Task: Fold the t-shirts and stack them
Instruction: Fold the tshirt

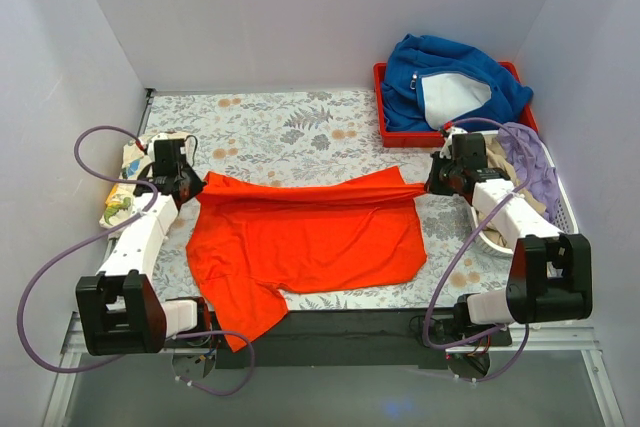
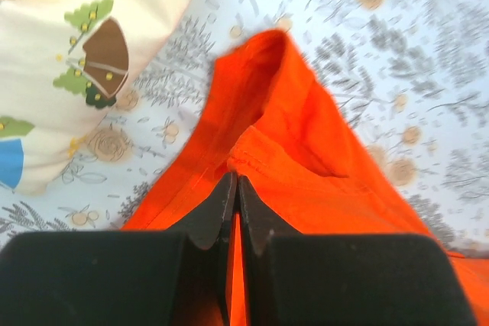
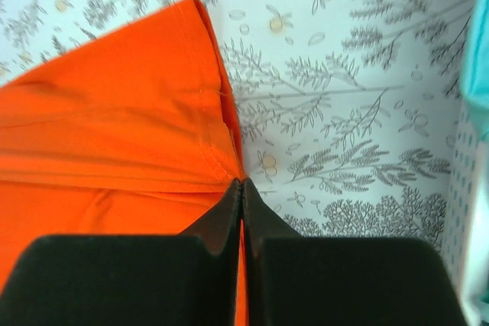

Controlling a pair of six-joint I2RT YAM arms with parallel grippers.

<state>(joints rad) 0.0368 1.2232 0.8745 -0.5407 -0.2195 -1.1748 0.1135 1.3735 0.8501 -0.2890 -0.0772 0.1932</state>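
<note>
Your left gripper (image 1: 192, 187) and right gripper (image 1: 432, 185) each clamp one end of the orange-red t-shirt (image 1: 310, 242), its upper edge taut between them.

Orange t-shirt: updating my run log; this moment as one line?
left gripper: shut on orange t-shirt | right gripper: shut on it | state: stretched between them

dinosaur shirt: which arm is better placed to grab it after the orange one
Left. The dinosaur shirt lies just beside the left gripper; the right gripper is on the far side of the orange shirt, which both grip now.
</note>
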